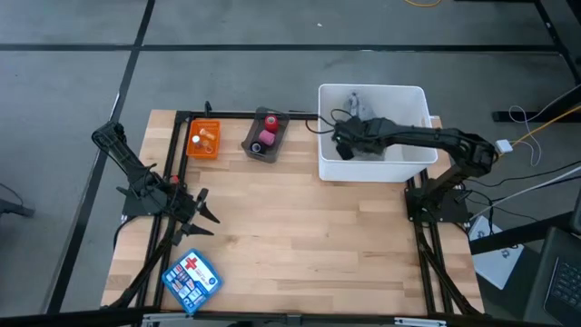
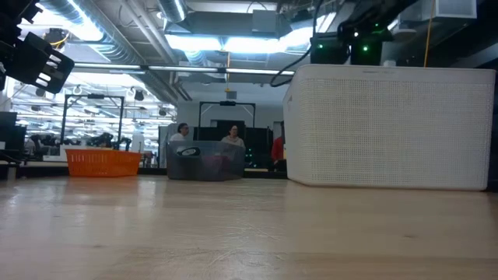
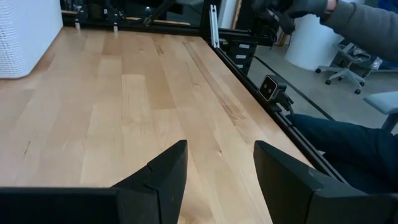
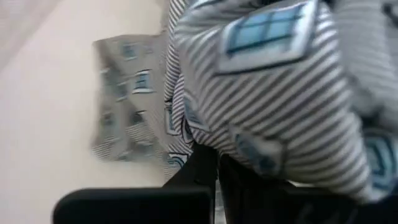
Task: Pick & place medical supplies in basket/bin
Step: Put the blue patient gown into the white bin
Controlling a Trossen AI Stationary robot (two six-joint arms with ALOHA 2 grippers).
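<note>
While the right arm reaches over the white rectangular plastic bin (image 1: 410, 162) at the far right of the pale wooden plank surface (image 1: 300, 236), its right gripper (image 1: 343, 145) sits inside the bin, fingers (image 4: 208, 171) pressed together pinching the grey striped cloth with blue squares (image 4: 273, 93); the cloth bunches right against the wrist camera, more of it lying on the bin floor. Left gripper (image 1: 201, 216) waits above the left side of the surface, fingers (image 3: 163, 171) spread, holding nothing. Along the far edge: small orange basket (image 1: 203, 140) with tiny tan and white vials, just beside it a dark grey tray (image 1: 265, 138) holding a red roll (image 1: 270, 122) and a pink roll (image 1: 266, 138). Blue and white first-aid box with a red cross (image 1: 192, 280) lies near the front left corner. Low view: bin wall fills the right, room behind has ceiling strip lights, ducts, two people (image 2: 207, 140) seated far back. Left wrist view shows a person's grey sleeve (image 3: 360, 25) and dark trouser leg beyond the surface edge, grey floor around
</note>
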